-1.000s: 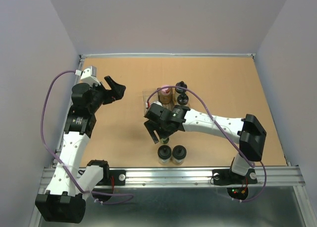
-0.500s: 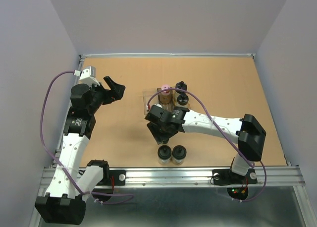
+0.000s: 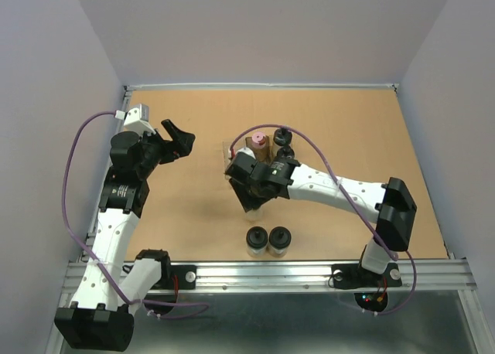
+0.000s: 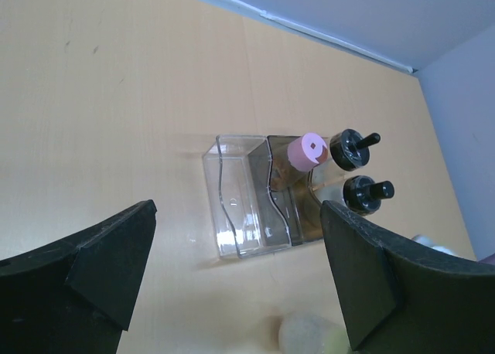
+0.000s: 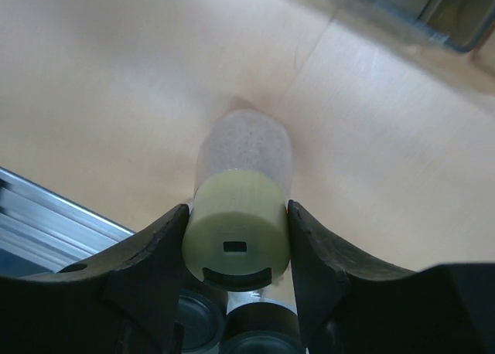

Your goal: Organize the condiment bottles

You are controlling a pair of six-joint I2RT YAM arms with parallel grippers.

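- On the bench (image 3: 348,122), there are six jars: four with black caps, one with a pink cap and one with a yellow-green cap. There are also one clear three-compartment rack (image 4: 232,207) and two arms.
- The pink-capped jar (image 4: 308,150) stands upright in the rack.
- The far black-capped pair (image 4: 349,149) (image 4: 368,192) stands at the rack's far end. Whether the pair is inside the end compartment or just beside it cannot be told.
- The near black-capped pair (image 3: 256,237) (image 3: 279,237) stands side by side near the bench's front edge.
- The right pincer (image 5: 238,219) is closed on the cap of the yellow-green-capped jar (image 5: 246,157). This jar is tilted, with its base toward the bench. Contact with the bench cannot be told.
- The left pincer (image 3: 179,140) is spread wide and holds nothing. It is well apart from the rack on the left.
- Compared with one second ago, the right pincer is no longer spread over the jar but clamps it. It has also shifted away from the near pair and toward the rack.
- The left arm and all five other jars are unchanged.
- In the top view, the right arm (image 3: 332,188) covers the held jar and the rack's near side.
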